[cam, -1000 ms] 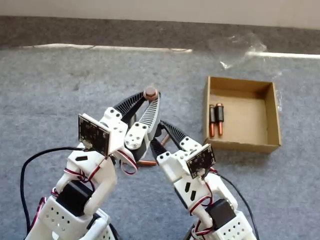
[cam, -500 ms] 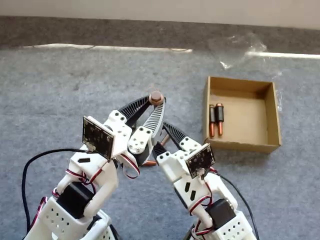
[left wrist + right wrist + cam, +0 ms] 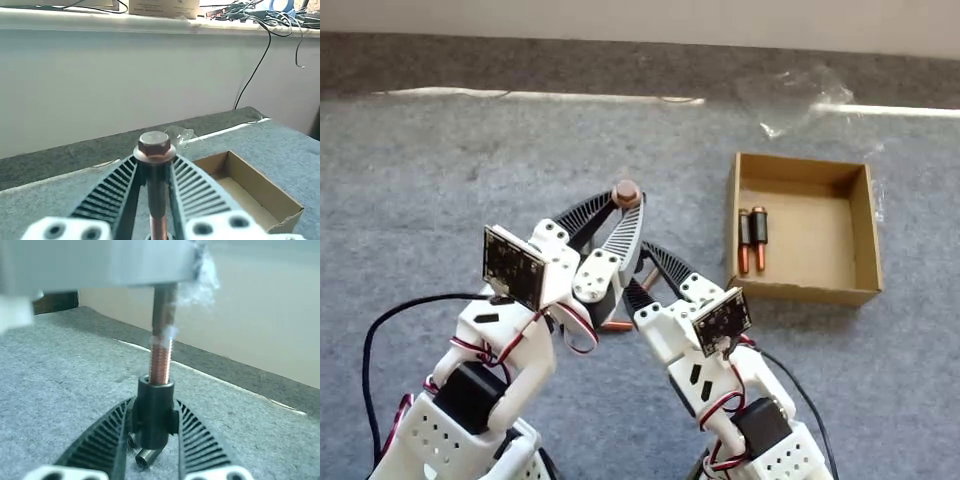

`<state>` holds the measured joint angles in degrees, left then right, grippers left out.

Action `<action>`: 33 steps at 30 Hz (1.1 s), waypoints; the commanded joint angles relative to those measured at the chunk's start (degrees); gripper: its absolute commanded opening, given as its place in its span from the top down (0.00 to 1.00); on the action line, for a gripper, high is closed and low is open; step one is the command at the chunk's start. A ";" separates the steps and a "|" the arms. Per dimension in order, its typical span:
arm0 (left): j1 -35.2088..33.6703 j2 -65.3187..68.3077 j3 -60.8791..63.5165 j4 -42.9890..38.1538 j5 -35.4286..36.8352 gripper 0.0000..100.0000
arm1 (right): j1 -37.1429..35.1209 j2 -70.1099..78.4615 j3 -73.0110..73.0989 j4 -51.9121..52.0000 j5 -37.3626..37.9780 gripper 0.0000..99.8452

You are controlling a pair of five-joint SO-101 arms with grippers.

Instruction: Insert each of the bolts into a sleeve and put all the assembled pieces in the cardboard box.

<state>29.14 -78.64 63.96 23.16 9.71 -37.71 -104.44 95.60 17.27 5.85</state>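
Note:
My left gripper [image 3: 625,203] is shut on a copper bolt [image 3: 154,146], held upright with its hex head above the fingertips. The bolt's threaded end [image 3: 161,360] reaches down into the top of a black sleeve [image 3: 154,412], which my right gripper [image 3: 638,283] is shut on just below and nearer. The cardboard box [image 3: 865,235] stands to the right on the mat. Two assembled pieces [image 3: 752,238] lie side by side in its left part. A loose bolt [image 3: 615,326] lies on the mat between the arms, and two spare sleeves lie beyond the right gripper.
Grey carpet [image 3: 440,180] covers the table. A crumpled clear plastic bag [image 3: 800,95] lies behind the box near the far edge. A black cable [image 3: 380,330] loops at the left arm's base.
The left gripper with the bolt shifted slightly right and nearer, then eased back a little. The right gripper held still with the sleeve.

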 commanded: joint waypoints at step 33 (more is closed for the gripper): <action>-0.92 -0.92 7.25 4.22 4.57 0.99 | 3.91 -0.75 6.29 -0.92 -0.18 1.00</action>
<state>29.58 -78.64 71.60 27.38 13.85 -35.52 -104.44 95.60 17.27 5.76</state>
